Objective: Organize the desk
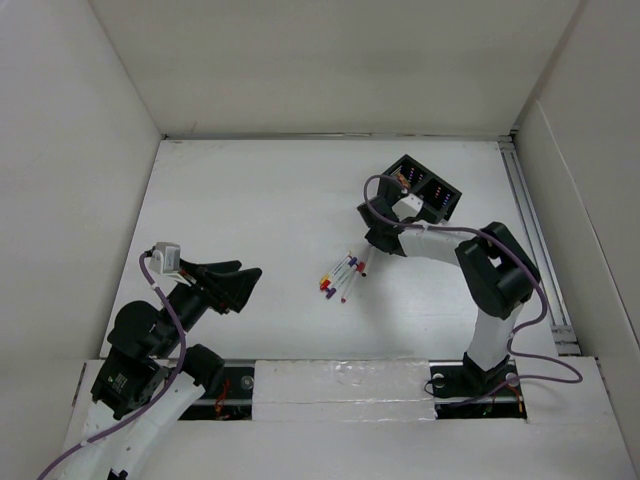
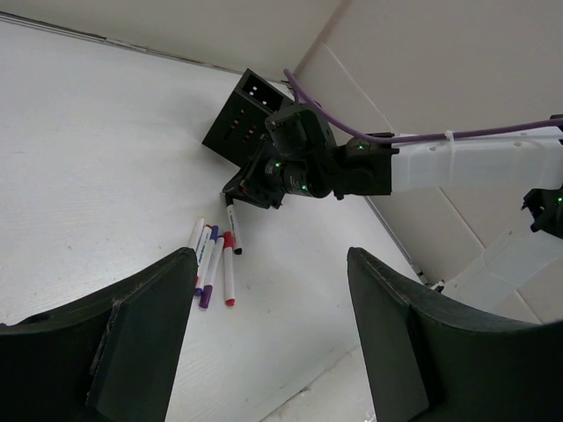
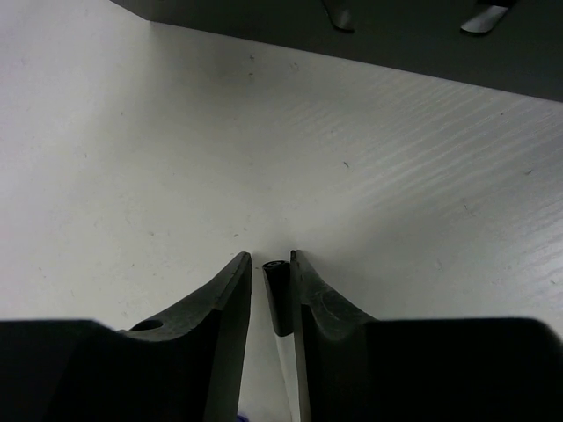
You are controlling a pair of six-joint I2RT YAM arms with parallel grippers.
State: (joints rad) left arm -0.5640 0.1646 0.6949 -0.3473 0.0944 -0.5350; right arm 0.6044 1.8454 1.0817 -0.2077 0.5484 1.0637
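Note:
The desk [image 1: 280,200] is a white tabletop inside white walls. Several markers [image 1: 340,275] lie in a loose bunch at its middle, also in the left wrist view [image 2: 211,264]. My right gripper [image 1: 376,240] is low over the desk at the bunch's far end. Its jaws are narrowed around the black end of a marker [image 3: 276,294]. The marker rests against the right finger [image 3: 308,303], with a thin gap to the left finger [image 3: 230,303]. My left gripper [image 1: 243,283] is wide open and empty, held above the desk's near left [image 2: 273,290].
A black two-compartment organizer box [image 1: 425,190] stands tilted behind the right gripper, also in the left wrist view [image 2: 242,119]. A metal rail [image 1: 530,230] runs along the desk's right side. White walls enclose the desk.

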